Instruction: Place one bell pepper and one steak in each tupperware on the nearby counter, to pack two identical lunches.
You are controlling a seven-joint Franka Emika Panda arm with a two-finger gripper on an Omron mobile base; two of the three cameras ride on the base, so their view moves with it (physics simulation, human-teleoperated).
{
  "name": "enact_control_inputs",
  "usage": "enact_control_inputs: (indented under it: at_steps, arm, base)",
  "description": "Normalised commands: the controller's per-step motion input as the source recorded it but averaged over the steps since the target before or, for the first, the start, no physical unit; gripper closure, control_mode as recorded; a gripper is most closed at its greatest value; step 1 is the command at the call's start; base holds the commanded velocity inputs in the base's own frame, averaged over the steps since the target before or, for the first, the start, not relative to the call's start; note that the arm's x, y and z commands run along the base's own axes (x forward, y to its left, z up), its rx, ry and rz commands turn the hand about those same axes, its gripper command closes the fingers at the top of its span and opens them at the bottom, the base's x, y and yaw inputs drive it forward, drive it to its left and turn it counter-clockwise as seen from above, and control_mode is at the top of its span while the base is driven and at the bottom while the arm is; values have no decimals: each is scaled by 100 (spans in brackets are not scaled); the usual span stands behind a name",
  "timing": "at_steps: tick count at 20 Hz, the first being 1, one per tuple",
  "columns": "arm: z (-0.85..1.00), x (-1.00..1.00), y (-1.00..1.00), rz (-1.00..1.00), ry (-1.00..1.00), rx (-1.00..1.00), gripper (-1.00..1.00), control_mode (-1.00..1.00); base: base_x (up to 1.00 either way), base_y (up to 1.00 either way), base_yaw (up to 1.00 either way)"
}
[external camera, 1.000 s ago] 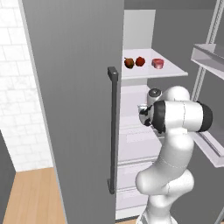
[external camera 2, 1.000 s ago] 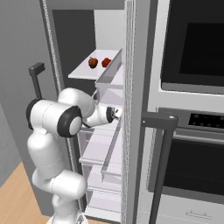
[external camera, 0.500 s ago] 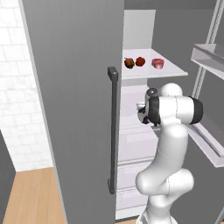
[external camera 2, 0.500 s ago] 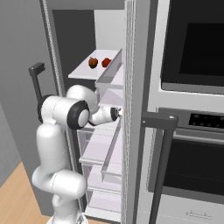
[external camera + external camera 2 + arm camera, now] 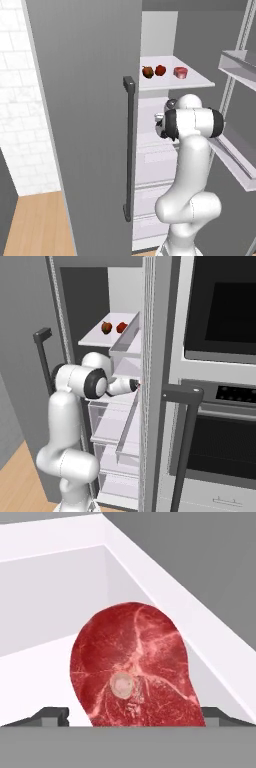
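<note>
Close in front of the hand lies a marbled red steak (image 5: 131, 657) with a small round bone, on a white fridge shelf (image 5: 35, 662). My gripper (image 5: 135, 717) straddles its near end; the fingers stand wide, with a gap showing on the left side. A second steak (image 5: 180, 73) sits on the upper fridge shelf (image 5: 197, 79) beside a red bell pepper (image 5: 160, 70) and a darker one (image 5: 147, 72). Both peppers (image 5: 106, 327) (image 5: 121, 327) sit above my gripper (image 5: 136, 385), which reaches in below that shelf. The tupperware and the counter are out of view.
The open fridge door (image 5: 85, 125) with its dark bar handle (image 5: 129, 150) stands left of the arm. Clear drawers (image 5: 112, 426) stack below the hand. A white wall (image 5: 190, 622) runs close along the steak's right. An oven (image 5: 220, 406) stands right of the fridge.
The arm has straightened and risen, its elbow lifting up, while the hand moves forward, deeper into the fridge under the upper shelf. The peppers and upper steak have not moved.
</note>
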Motion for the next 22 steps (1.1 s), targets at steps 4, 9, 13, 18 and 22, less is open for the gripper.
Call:
enact_control_inputs:
  at_steps: [4, 9, 13, 18, 22]
  arm:
    - [-54, 9, -4, 0, -2, 0, 100, -100]
    - [-33, -61, 9, 0, 0, 0, 100, -100]
    - [0, -100, 40, 4, -5, 0, 100, -100]
    - [8, -100, 84, 18, -10, 0, 100, -100]
    - [35, -100, 26, 15, -8, 2, 100, -100]
  base:
    - [0, 0, 0]
    - [0, 0, 0]
    - [0, 0, 0]
    - [0, 0, 0]
    - [0, 0, 0]
